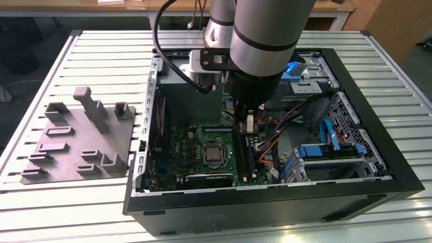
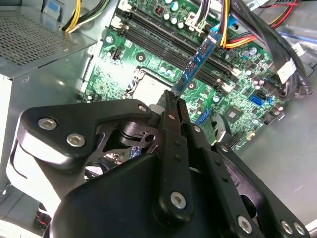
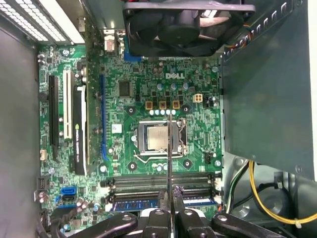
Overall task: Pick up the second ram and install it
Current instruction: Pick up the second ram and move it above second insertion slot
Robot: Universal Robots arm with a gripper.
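The hand (image 2: 176, 101), pinched shut on one end of the thin, dark blue-green second ram stick (image 2: 198, 62), holds it above the green motherboard (image 3: 119, 111), its long axis running straight out from the hand toward the black memory slots (image 3: 163, 181).

Motherboard (image 3: 148, 89): green, silver dots. Second ram (image 2: 194, 62): blue-green, pale label patches. Gripper (image 2: 174, 99): matte black. Computer case (image 1: 270, 212): black. Table (image 1: 101, 50): white slat stripes. Fixture (image 1: 81, 136), 9 o'clock from case in exterior view: plain grey.
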